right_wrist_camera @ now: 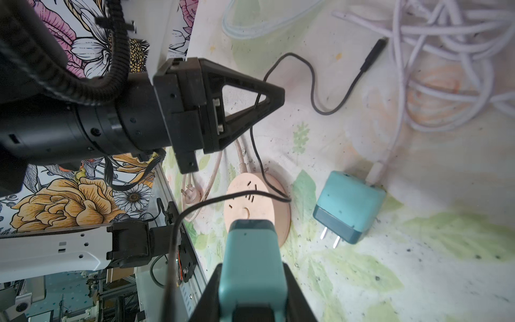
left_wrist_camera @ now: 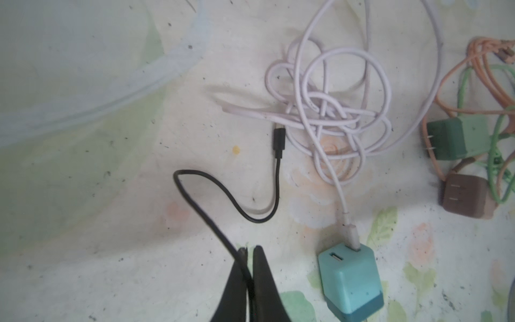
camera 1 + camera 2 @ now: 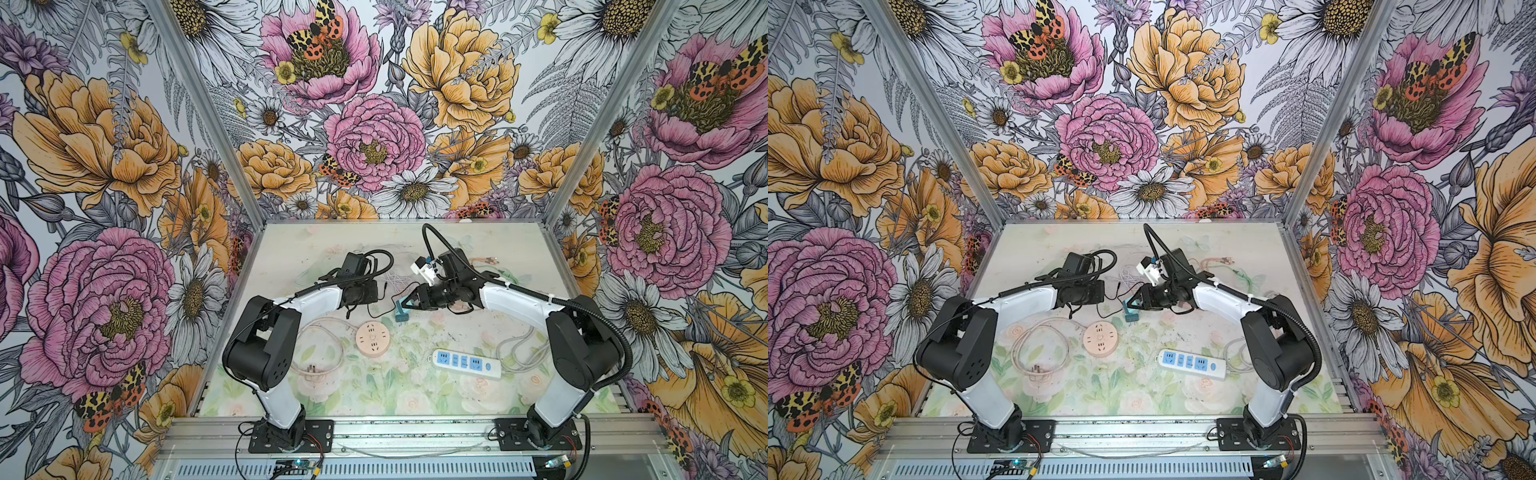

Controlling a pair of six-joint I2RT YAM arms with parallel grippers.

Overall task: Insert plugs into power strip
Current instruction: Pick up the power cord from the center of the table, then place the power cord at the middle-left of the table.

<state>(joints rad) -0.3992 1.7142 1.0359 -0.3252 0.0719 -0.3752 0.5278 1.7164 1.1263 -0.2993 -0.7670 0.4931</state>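
**A:** Teal plastic is clamped at mid-frame of both top views. Which unit holds it?

**B:** The right gripper [image 1: 252, 266], closed on the teal plug [image 1: 250, 239]. In a top view the prongs point down-frame, presumably ready to be presented to the power strip [image 3: 465, 364], lower right of centre, sockets unoccupied.

**A:** Status of the left gripper [image 2: 250, 252]?

**B:** Pinched onto the black cable [image 2: 278, 181] only. Probable purpose: to restrain the lead so it cannot drag the plug off line.

**A:** Remaining plugs?

**B:** Loose on the table [image 2: 111, 251], right side of the left wrist view: the second teal plug [image 2: 349, 281], the green plug [image 2: 457, 138], the pink-brown plug [image 2: 465, 196].
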